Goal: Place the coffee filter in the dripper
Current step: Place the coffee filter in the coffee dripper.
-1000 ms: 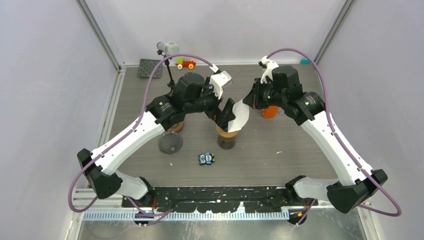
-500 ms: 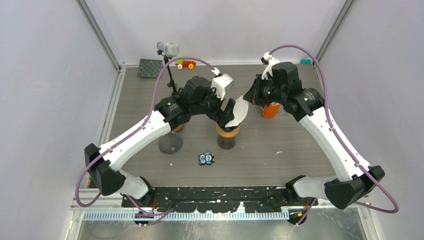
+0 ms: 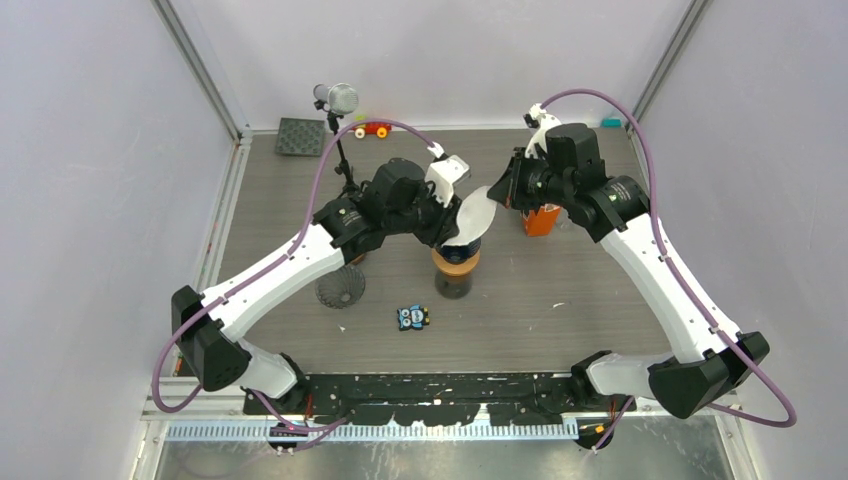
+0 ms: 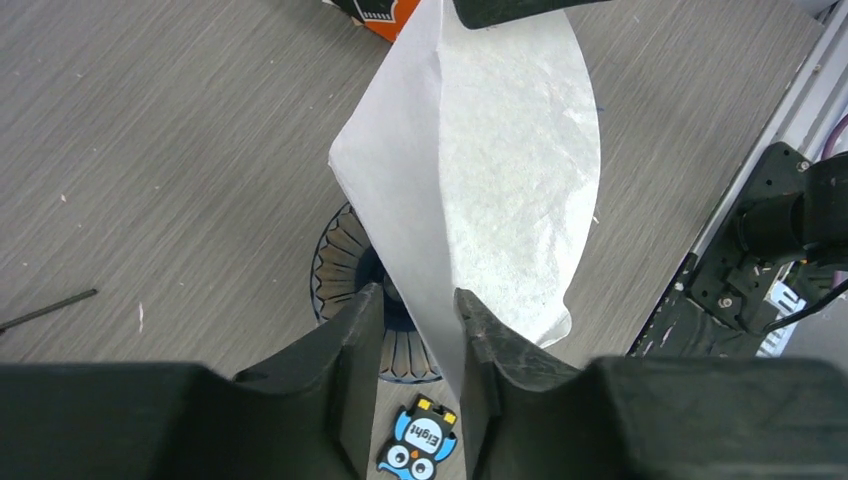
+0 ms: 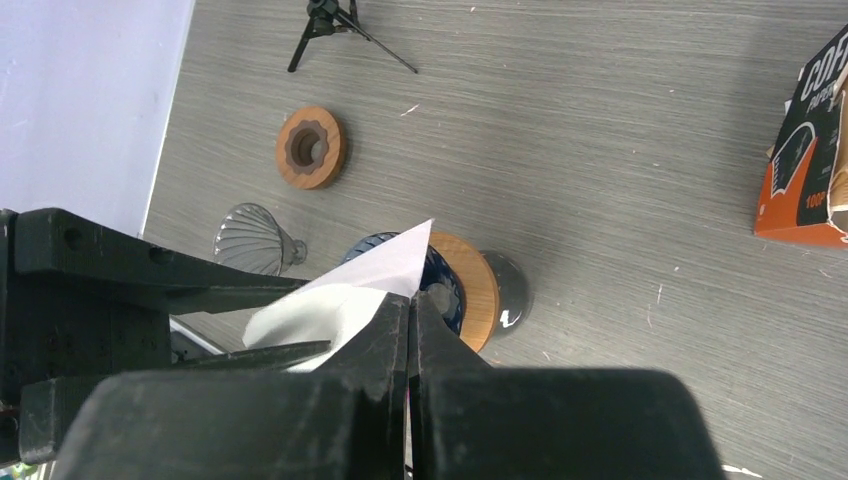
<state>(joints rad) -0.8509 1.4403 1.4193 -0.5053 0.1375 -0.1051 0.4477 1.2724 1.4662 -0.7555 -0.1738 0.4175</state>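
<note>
The white paper coffee filter point(image 3: 476, 212) hangs point-down over the dripper point(image 3: 455, 258), a dark blue ribbed cone on a wooden collar atop a glass carafe. My right gripper point(image 3: 499, 193) is shut on the filter's upper edge; in the right wrist view its fingers point(image 5: 410, 300) are pressed together with the filter point(image 5: 335, 305) beside them and the dripper point(image 5: 442, 283) just below. My left gripper point(image 4: 418, 315) straddles the filter's lower fold point(image 4: 480, 170). Its jaws are narrowed but still apart, and the paper lies against the right finger. The dripper's rim point(image 4: 335, 270) shows beneath.
A clear glass dripper point(image 3: 340, 287) stands upright left of the carafe, near a wooden ring point(image 5: 311, 148). An owl toy point(image 3: 412, 317) sits in front, with an orange filter box point(image 3: 540, 222) to the right. A microphone stand point(image 3: 338, 98), toy car point(image 3: 372, 128) and black mat point(image 3: 300, 136) are at the back.
My left gripper has moved in onto the filter and its jaws have narrowed around the paper. The right gripper has shifted the filter slightly and keeps its hold.
</note>
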